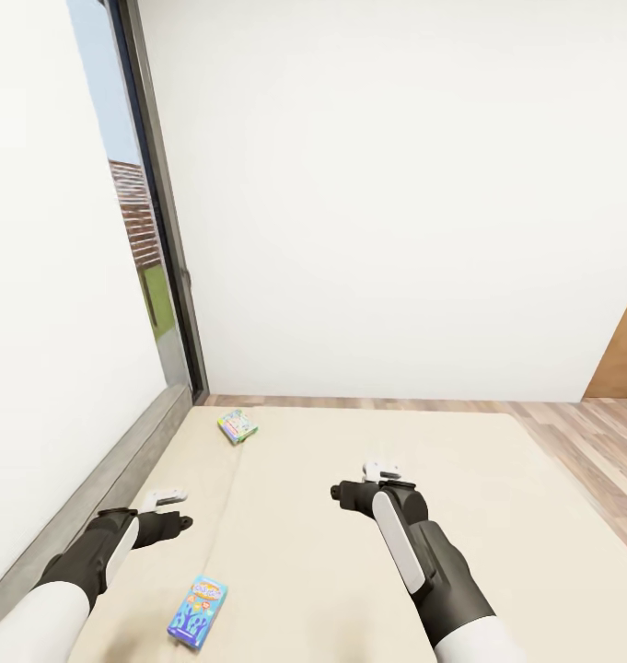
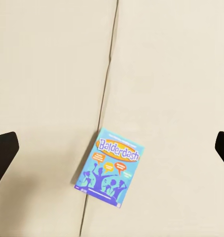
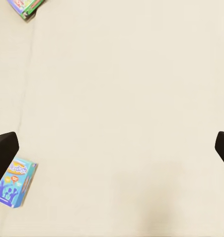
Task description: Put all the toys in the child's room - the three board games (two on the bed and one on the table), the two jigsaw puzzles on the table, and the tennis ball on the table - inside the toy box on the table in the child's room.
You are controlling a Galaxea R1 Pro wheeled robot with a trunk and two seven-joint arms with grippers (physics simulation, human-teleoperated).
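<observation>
Board games: two lie flat on the bed [image 1: 368, 552], none held. Blue game box [image 1: 197, 611] sits near the foot edge of the mattress, close to the seam [image 2: 106, 94] that runs down the cover; its corner touches or slightly overlaps that seam in the left wrist view. Green game box [image 1: 238, 425] lies far up the bed, near the window-side corner and the far wall, well apart from the blue one.

Left claw [image 1: 162, 498]: fingers spread wide, empty, hovering over the mattress. Seen from the left wrist, the blue box lies between and a little ahead of the two dark fingertips [image 2: 4, 148], tilted, with its long axis running obliquely to the seam rather than along it. Judgement: the left arm is the nearer one by a clear margin; the wrist would need some turn so the fingers close across the short side of the box.

Right claw [image 1: 383, 470]: fingers also apart, empty, over bare mattress. From its wrist the blue box [image 3: 14, 181] lies off beside one fingertip, the green box [image 3: 25, 6] far off at the frame edge.

Containers: toy bin and table are out of sight from here; contents cannot be checked.
</observation>
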